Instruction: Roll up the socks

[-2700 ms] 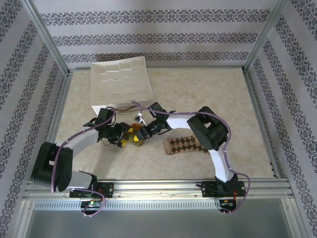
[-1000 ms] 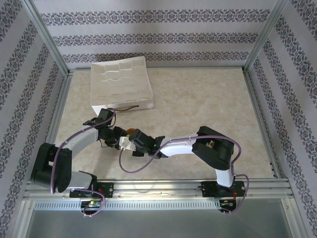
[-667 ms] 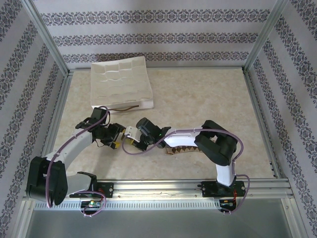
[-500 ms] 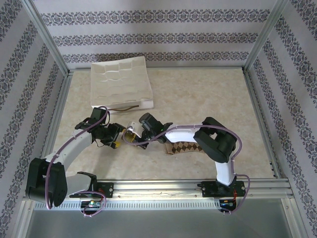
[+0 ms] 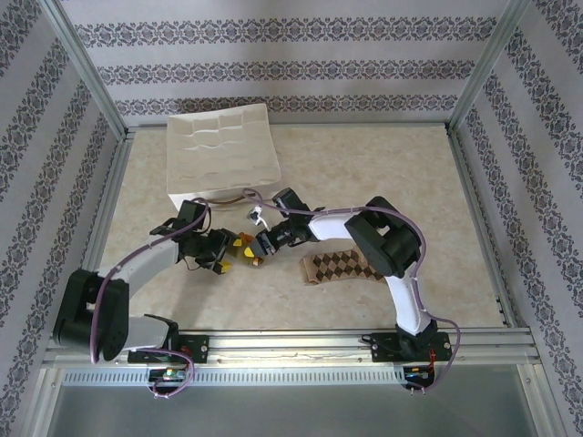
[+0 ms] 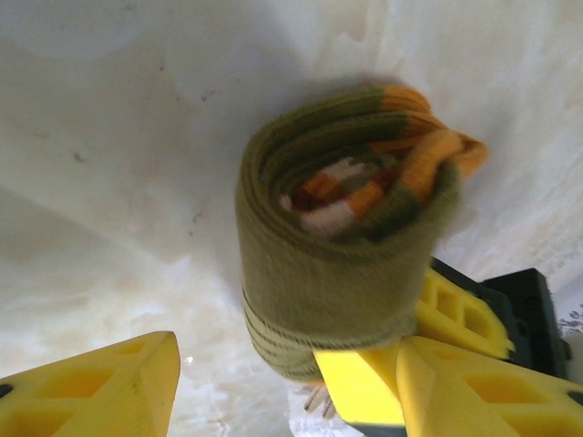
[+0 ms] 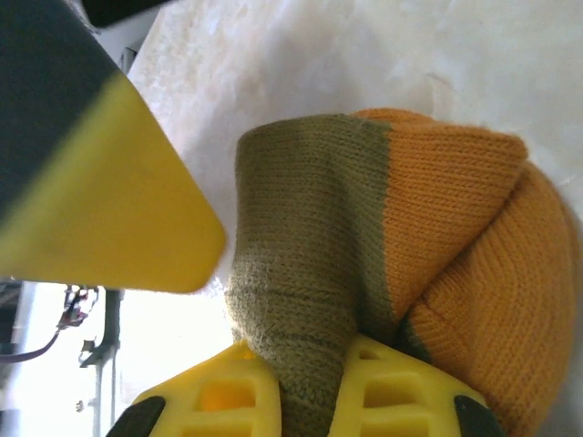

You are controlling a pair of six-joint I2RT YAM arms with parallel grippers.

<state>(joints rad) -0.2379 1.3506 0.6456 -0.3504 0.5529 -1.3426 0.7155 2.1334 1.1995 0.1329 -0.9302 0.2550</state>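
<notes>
Spread about as wide as a second ago at left gripper (image 5: 228,254), jaws loose around rolled olive sock (image 6: 346,264). Pinching roll's olive fabric tight in right gripper (image 5: 258,250). Leaving argyle sock (image 5: 342,266) flat on table (image 5: 383,173), nearby to right.

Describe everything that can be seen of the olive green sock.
The olive green sock is knitted fabric, rolled into a tight bundle: olive outside, orange at one end, orange and white stripes in the spiral. It is close above the pale table. The right gripper pinches a fold of it; the left gripper stands open around it.
</notes>
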